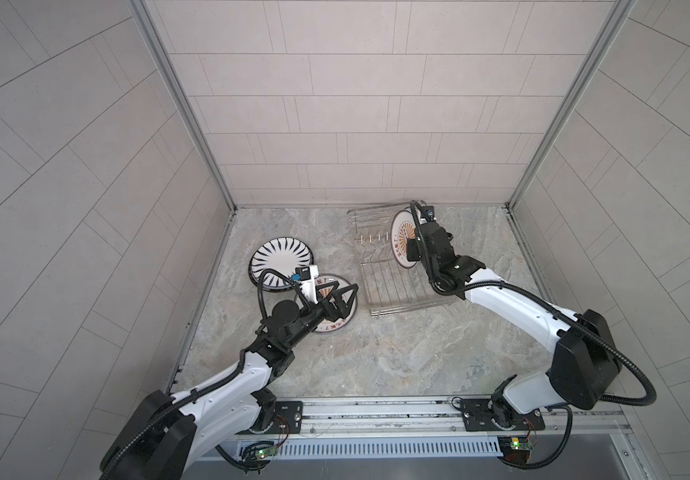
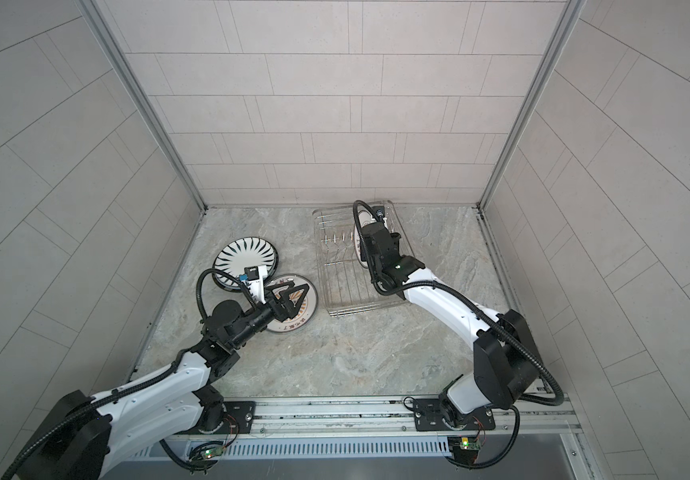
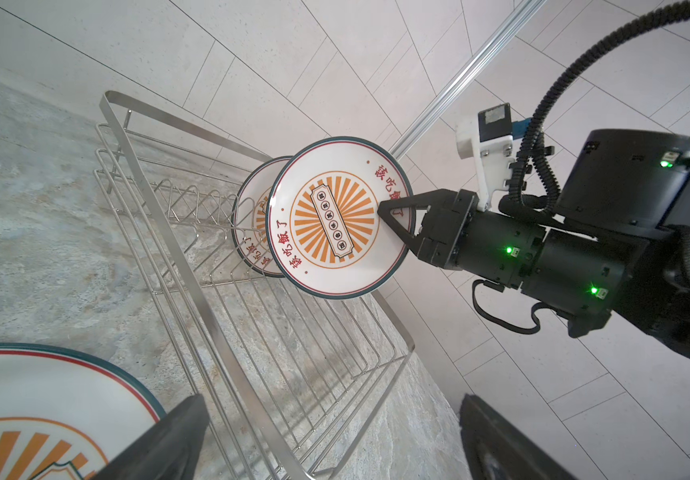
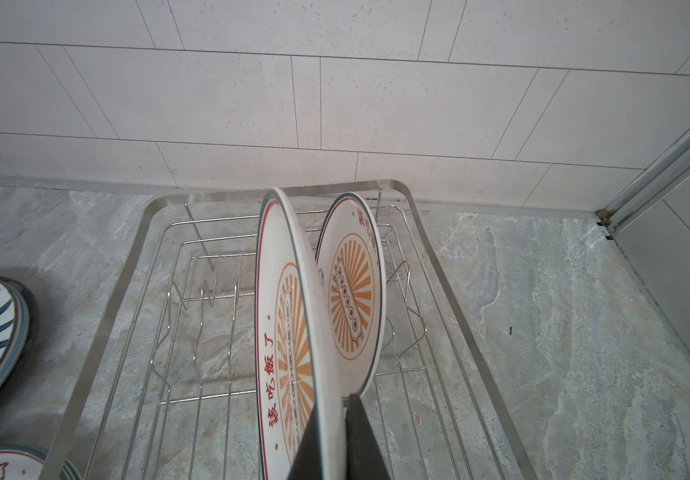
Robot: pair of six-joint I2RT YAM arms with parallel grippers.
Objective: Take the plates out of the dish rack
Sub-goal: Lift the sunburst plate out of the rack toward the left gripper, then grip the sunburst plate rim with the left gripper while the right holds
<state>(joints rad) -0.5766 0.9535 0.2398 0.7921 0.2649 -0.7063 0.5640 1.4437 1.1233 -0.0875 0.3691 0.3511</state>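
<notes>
step: lifting the front sunburst plate (image 3: 335, 216) out of the dish rack (image 1: 397, 286), my read.
right gripper (image 3: 393, 218): clamped tight on that plate's rim, one finger on the face, one behind. Plate is upright, edge-on in the right wrist view.
plate position: over the far end of the rack, just in front of the second sunburst plate (image 4: 351, 299), which stands in the prongs. Can't tell if the two touch, or if the held plate's lower edge is clear of the prongs.
left gripper (image 1: 341, 299): jaws wide apart, holding nothing, hovers over a flat sunburst plate (image 1: 343, 322) on the table (image 1: 376, 353).
already out: that flat plate, plus the black-striped plate (image 1: 281, 259) beside it, rims close but apart.
how to lift: straight up along the plate's own plane until the lower edge clears prongs and rack side. No sideways pull before that, or it levers the prongs and drags the rack.
neighbour: keep the held plate off the second one; a knock could tip it.
grip risk: glazed rim, small pinch, heavy disc hanging off it. It will likely swing in the fingers, so move slow, no quick wrist rolls.
set-down: tilt to flat low over the table, land one edge first, then release.
left arm: should move out of the drop zone, or be ready for a handover.
</notes>
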